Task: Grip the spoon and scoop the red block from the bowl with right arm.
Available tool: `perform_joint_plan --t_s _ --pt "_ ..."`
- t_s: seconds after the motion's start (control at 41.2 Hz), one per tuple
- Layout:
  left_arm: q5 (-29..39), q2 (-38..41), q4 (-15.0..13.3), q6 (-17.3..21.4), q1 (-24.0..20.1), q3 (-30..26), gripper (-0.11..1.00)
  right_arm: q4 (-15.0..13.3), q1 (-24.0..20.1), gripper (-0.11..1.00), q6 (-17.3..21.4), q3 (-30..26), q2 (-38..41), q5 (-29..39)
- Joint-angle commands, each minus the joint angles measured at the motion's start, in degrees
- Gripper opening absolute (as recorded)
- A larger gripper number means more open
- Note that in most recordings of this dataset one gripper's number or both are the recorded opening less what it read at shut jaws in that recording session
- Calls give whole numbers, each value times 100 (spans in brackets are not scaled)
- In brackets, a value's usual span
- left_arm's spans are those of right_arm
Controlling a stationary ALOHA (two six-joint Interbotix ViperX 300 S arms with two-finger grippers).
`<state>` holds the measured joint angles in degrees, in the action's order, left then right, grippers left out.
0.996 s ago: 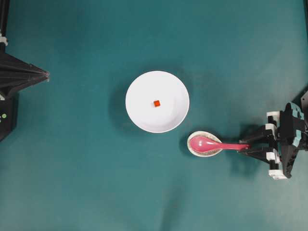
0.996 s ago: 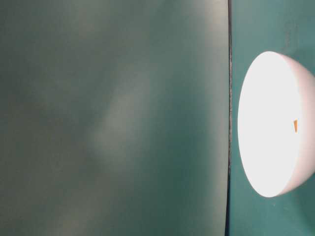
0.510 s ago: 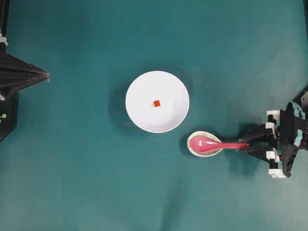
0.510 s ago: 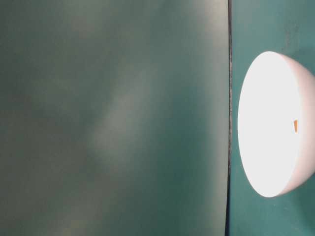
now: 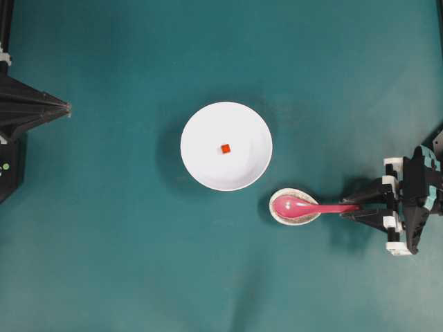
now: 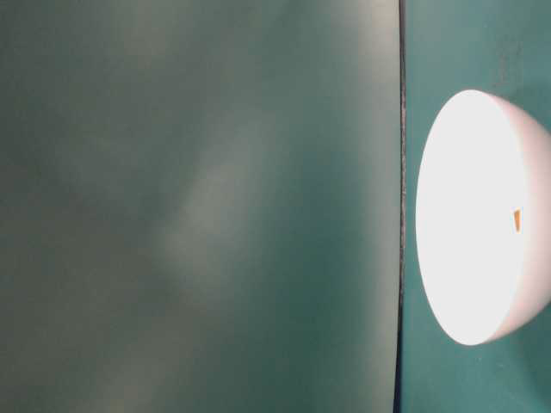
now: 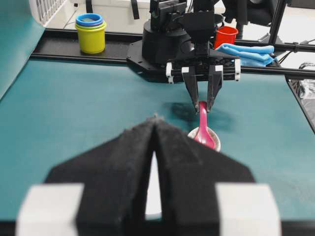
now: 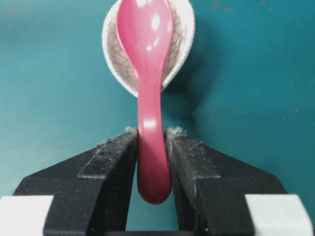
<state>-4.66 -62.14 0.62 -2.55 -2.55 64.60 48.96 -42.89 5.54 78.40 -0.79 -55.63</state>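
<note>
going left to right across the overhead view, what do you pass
left gripper → white bowl with the red block inside → small speckled dish holding the pink spoon → right gripper, its fingers on either side of the spoon's handle end

Overhead, you see the bowl (image 5: 226, 146) at the middle of the surface (image 5: 124, 263), with the red block (image 5: 225, 148) inside it near the centre. Just below and to its right sits a small dish (image 5: 295, 207) holding the scoop of the spoon (image 5: 311, 206), whose handle runs rightward between the fingers (image 5: 370, 190) of the right gripper (image 5: 358, 207). The left gripper (image 5: 67, 108) lies at the far left edge, well apart from the bowl.
</note>
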Motion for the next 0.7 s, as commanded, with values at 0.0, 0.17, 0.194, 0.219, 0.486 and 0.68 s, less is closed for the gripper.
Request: perform_joint_plan --t_s 0.0,0.17,0.194,0.219,0.486,0.68 --pt "-18 62 9 -9 -9 -185 0 9 -44 33 -9 -26 -70 -62" --pt "-18 62 18 -9 -9 -185 0 9 -44 25 -97 -53 -70 -62" --pt "-18 62 18 -9 -9 -185 0 9 -44 25 -132 -62 -70 -62" --pt "-18 62 18 -9 -9 -185 0 9 -35 25 -158 -62 -79 -62" --pt "-18 62 18 0 -9 -185 0 9 -35 25 -483 -97 -659 -35" --pt "-18 62 18 0 -9 -185 0 9 237 25 -1107 -255 -1626 475"
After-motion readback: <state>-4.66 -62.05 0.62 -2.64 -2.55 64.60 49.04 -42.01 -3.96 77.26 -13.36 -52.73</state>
